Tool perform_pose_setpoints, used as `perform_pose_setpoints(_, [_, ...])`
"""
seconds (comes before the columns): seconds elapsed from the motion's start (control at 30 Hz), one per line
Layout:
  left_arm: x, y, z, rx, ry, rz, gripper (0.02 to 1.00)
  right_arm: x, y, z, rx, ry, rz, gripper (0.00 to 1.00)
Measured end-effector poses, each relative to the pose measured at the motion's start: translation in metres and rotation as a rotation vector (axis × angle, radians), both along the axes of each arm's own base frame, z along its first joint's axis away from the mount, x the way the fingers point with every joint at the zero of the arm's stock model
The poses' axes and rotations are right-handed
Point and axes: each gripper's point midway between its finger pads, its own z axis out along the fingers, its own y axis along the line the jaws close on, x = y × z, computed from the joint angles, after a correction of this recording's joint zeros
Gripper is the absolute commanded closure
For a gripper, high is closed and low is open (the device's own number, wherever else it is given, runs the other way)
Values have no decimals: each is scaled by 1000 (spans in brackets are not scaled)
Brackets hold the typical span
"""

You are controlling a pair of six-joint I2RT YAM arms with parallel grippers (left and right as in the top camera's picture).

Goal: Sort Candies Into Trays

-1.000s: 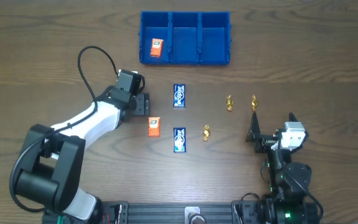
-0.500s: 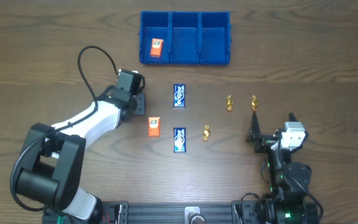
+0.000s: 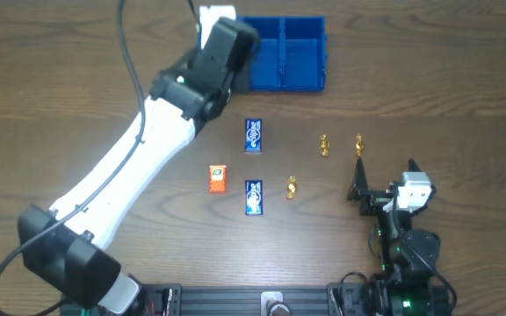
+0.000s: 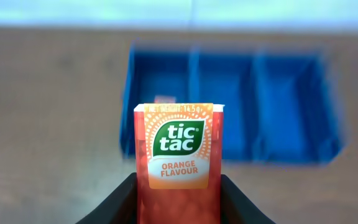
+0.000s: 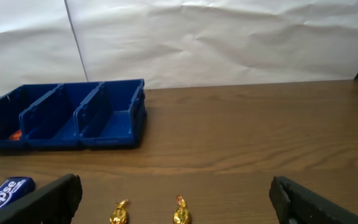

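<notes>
**Grip.** The left hand [image 4: 179,202] is closed on an orange mint box [image 4: 179,149], one finger on each narrow side. The box's lower part sits between the fingers.

**Orientation of held item.** The box's long axis runs in line with the fingers. Its free end points out of the hand towards the blue tray [image 4: 278,152], and its printed face is turned to the wrist camera.

**Key relation.** The tray lies ahead of the left hand, on the far side. Its long axis runs left to right, with three compartments side by side. The hand is raised and appears to be short of the tray's near wall. The box lines up roughly with the right half of the left compartment. The left compartment [image 4: 160,124] already holds an orange item [image 4: 165,98], so it is judged to be the target. The coming move would therefore carry the box farther and slightly left before release.

**Other arm.** The right hand [image 3: 385,161] stands at the near right with its jaws wide apart and empty, well apart from the tray. The left arm is clearly the nearer.

**Remaining on the surface [image 3: 429,79].**
- One orange box [image 3: 217,179].
- Two blue mint boxes [image 3: 253,135] [image 3: 253,197], each with its long axis running near to far.
- Three gold-wrapped candies [image 3: 292,185] [image 3: 324,145] [image 3: 357,142].
</notes>
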Motion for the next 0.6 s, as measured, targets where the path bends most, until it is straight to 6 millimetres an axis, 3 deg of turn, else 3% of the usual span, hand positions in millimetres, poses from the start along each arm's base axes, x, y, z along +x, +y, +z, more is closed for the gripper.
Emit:
perform_pose_setpoints(0.07, [18, 6, 25, -14, -48, 41, 715, 0, 0, 0, 0, 0, 0, 3])
perform_pose_setpoints(0.13, [42, 13, 30, -14, -55, 80, 715, 0, 0, 0, 0, 0, 0, 3])
perform_pose_setpoints(0.2, [66, 18, 9, 12, -3, 106, 715, 0, 0, 0, 0, 0, 0, 3])
perform_pose_setpoints(0.23, [77, 20, -11, 34, 42, 116, 715, 0, 0, 0, 0, 0, 0, 3])
perform_pose_setpoints(0.3, [88, 20, -40, 59, 102, 121, 715, 0, 0, 0, 0, 1, 0, 3])
perform_pose_setpoints(0.33, [95, 19, -67, 73, 152, 119, 715, 0, 0, 0, 0, 0, 0, 3])
perform_pose_setpoints(0.43, [99, 17, -113, 82, 244, 104, 713, 0, 0, 0, 0, 0, 0, 3])
perform_pose_setpoints(0.5, [99, 18, -125, 77, 270, 100, 713, 0, 0, 0, 0, 0, 0, 3])
perform_pose_setpoints(0.6, [102, 22, -125, 55, 278, 100, 713, 0, 0, 0, 0, 0, 0, 3])
